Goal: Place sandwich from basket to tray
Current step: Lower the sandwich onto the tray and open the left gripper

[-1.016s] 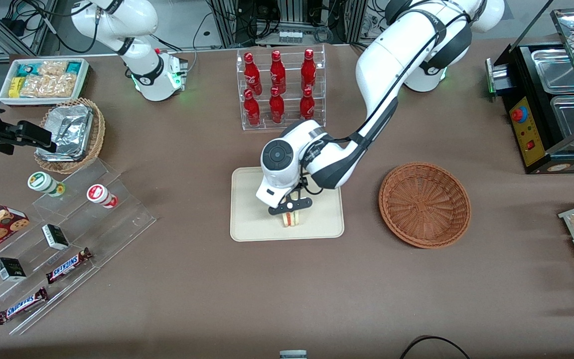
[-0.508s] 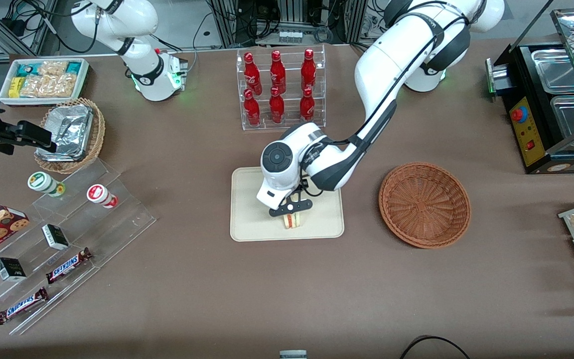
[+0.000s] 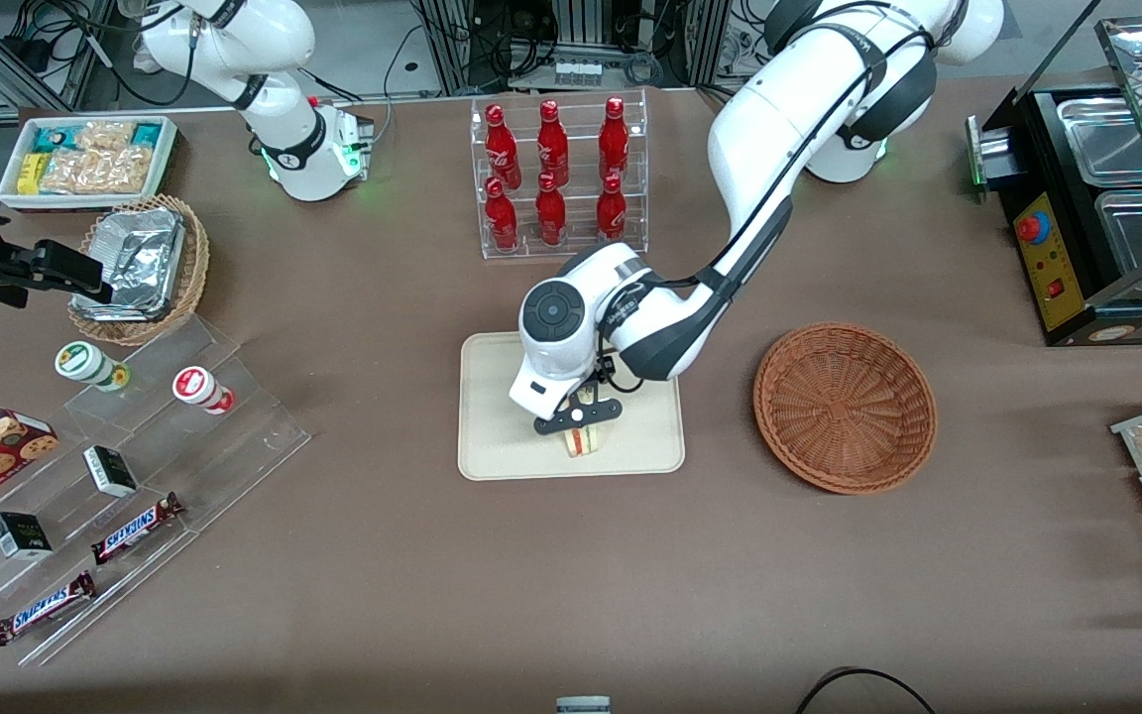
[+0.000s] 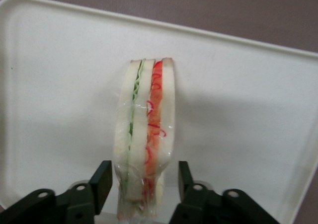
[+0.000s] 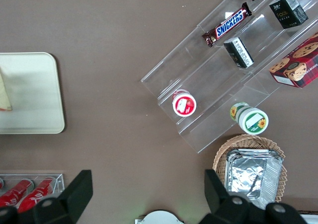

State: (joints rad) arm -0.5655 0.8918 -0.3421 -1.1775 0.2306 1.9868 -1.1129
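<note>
1. The sandwich stands on its edge on the tray. Its red and green filling faces up.
2. The end effector is right over the sandwich, low above the tray.
3. Its two fingers are a little way apart, one on each side of the sandwich. There is a thin gap on both sides, so they are not squeezing it and hold nothing.
4. On the tray, the sandwich sits near the 6 o'clock edge in the front view, the edge closest to the front camera.
5. The basket is on the table at 3 o'clock from the tray, toward the working arm's end. It is near the tray but not touching it.
6. A clear rack of red bottles stands at 12 o'clock from the tray, farther from the front camera.
7. A foil-lined basket sits toward the parked arm's end of the table.
</note>
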